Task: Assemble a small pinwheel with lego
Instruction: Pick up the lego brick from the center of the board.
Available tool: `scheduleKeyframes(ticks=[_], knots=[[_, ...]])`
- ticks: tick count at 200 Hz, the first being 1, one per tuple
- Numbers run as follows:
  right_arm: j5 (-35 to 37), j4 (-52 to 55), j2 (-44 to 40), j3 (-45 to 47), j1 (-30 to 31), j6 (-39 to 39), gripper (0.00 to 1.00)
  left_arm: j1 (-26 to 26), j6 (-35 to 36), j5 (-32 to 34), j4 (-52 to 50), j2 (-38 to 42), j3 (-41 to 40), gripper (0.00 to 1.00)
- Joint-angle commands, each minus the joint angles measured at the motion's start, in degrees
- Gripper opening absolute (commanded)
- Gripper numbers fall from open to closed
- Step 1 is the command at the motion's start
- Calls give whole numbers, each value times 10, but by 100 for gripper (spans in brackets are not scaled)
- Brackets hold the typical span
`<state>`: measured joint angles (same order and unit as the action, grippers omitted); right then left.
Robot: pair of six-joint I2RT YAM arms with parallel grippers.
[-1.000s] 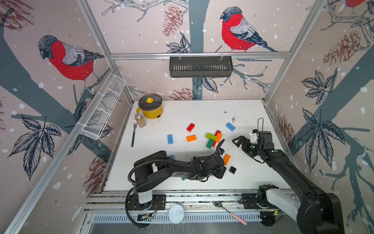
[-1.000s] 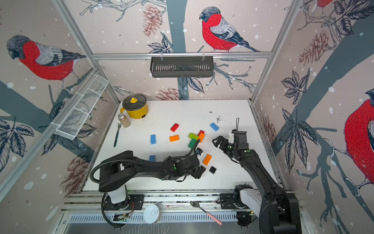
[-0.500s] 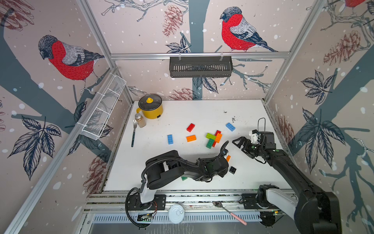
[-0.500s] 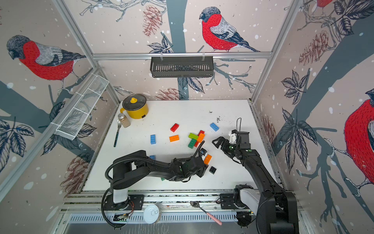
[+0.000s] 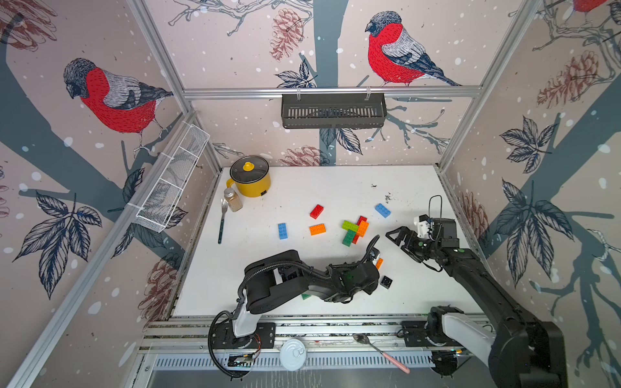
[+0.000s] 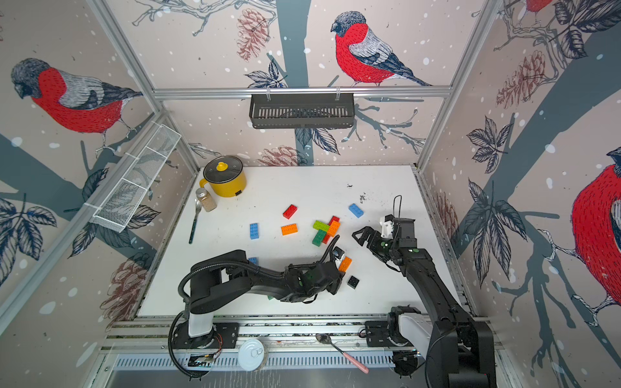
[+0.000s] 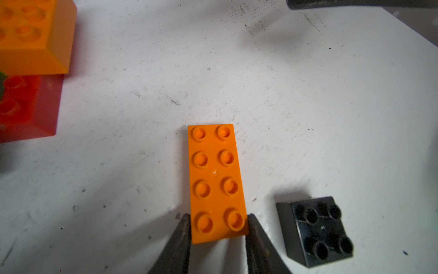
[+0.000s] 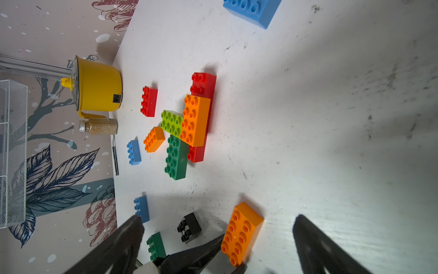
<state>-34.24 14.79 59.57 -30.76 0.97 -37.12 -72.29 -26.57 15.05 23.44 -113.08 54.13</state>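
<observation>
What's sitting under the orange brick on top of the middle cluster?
Red lego shows beneath the orange brick, poking out at both ends. The orange covers the middle, so whether it is one red piece or two is hidden.

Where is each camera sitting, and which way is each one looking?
Top views: high above the robot's side, facing down at the white table; both top views show the left arm and right arm.
Left wrist: on the left arm, close over the table, facing the orange brick; the left gripper shows, pinching it, and a finger of the right gripper at the top right.
Right wrist: on the right arm, facing across the table toward the yellow pot; the open right gripper shows.
Shared: both wrist views see that orange brick and the black square.
</observation>
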Motion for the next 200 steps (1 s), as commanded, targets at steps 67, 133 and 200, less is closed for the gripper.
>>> scheduleKeyframes(ticks=[67,133,200], knots=[[-2,-10,3,6,-1,14,99,-6,13,-29,-18,-26,7,27],[1,-31,15,8,1,17,99,-6,-16,17,-57,24,4,17],[69,-80,67,-3,113,5,99,12,-86,62,-158,224,-95,17]])
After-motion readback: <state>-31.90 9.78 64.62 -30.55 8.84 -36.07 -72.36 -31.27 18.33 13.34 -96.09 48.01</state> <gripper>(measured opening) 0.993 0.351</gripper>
